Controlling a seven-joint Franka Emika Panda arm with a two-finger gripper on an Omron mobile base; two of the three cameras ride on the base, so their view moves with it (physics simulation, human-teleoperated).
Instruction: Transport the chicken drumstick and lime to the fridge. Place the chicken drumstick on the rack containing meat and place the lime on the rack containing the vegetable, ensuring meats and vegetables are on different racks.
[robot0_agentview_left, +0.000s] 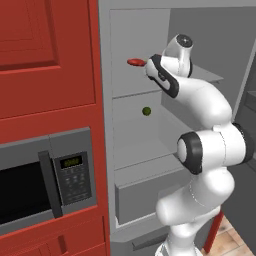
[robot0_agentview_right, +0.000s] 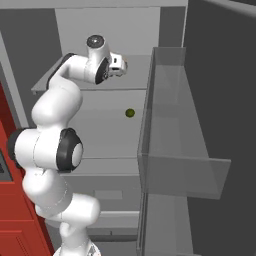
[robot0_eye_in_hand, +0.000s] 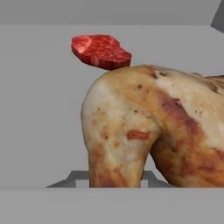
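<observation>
The golden-brown chicken drumstick (robot0_eye_in_hand: 148, 131) looms close in the hand view, over the pale grey top rack (robot0_eye_in_hand: 39, 131) of the open fridge (robot0_agentview_left: 105, 125). My gripper (robot0_agentview_left: 149, 65) reaches in above that rack (robot0_agentview_left: 130, 90) and is shut on the drumstick. Just beyond it lies the red meat (robot0_eye_in_hand: 100, 51), seen from the base as a small red slab (robot0_agentview_left: 135, 62) left of the hand. One rack lower, the vegetable (robot0_agentview_left: 146, 111) (robot0_agentview_right: 130, 113) rests as a dark olive ball. The lime is out of view.
The fridge door (robot0_agentview_right: 220, 100) stands open on the right, its clear bin (robot0_agentview_right: 175, 150) jutting toward the shelves. A drawer (robot0_agentview_left: 145, 200) sits under the lower rack. Red cabinets (robot0_agentview_left: 45, 50) and a grey microwave (robot0_agentview_left: 40, 185) flank the fridge on the left.
</observation>
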